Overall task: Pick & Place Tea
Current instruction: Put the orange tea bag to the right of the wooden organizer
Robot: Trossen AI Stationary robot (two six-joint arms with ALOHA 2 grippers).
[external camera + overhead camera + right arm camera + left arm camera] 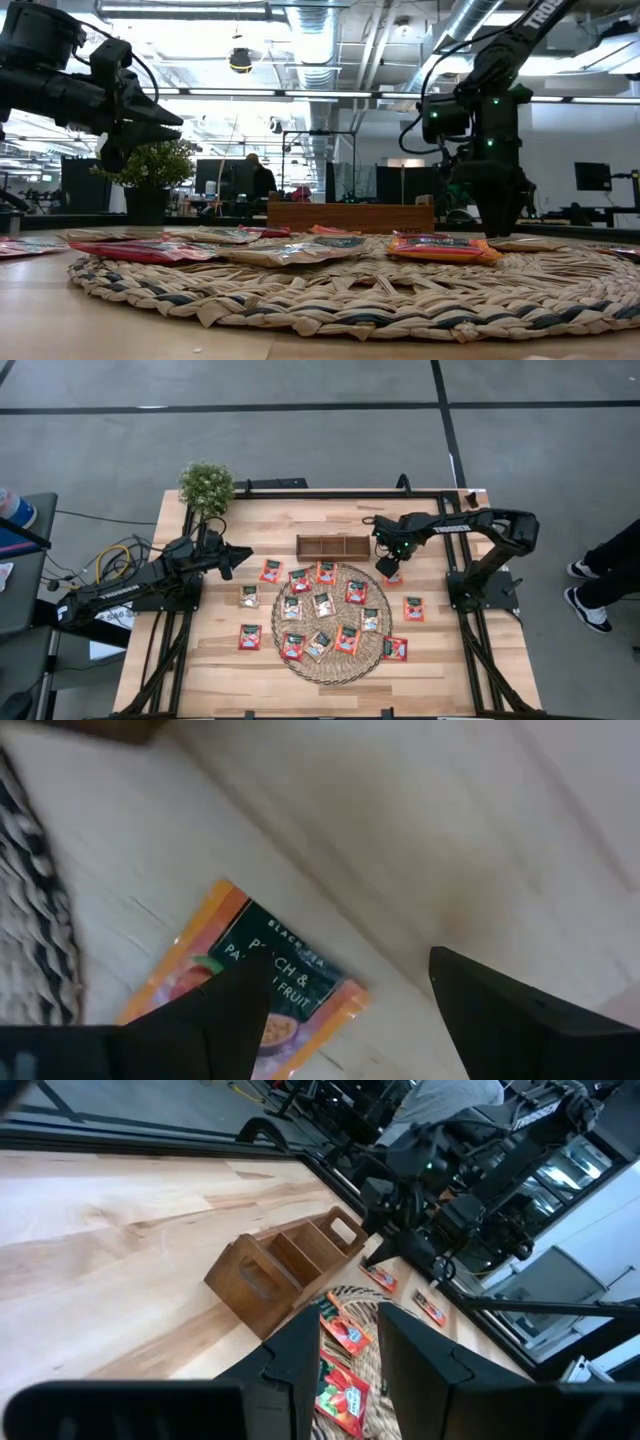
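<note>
**Beside the mat's far edge: right gripper poised over a sachet**

Just off the wicker mat (pixel 331 622), near the wooden tray (pixel 333 546), lies the sachet (pixel 255 982) you are after: orange with a dark green band, flat on the bare table (pixel 440 670). Your right gripper (pixel 345 995) hangs directly over it with its fingers spread apart and nothing between them; the right wrist view shows one finger over the sachet's printed face and the other over bare wood beside it. In the low view the fingertips look very close to the tabletop.

The rest of the tea (pixel 322 604) is scattered across the mat and the table around it, and the tray's compartments look empty from above.

By my reading, you are at the grasp step of an early pick. The next move calls for straddling the sachet's edge properly before closing, since a thin flat packet gives little to pinch and may slide instead of lifting.

Your left gripper (pixel 335 1350) waits raised above the table's left side, fingers parted, holding nothing.
</note>
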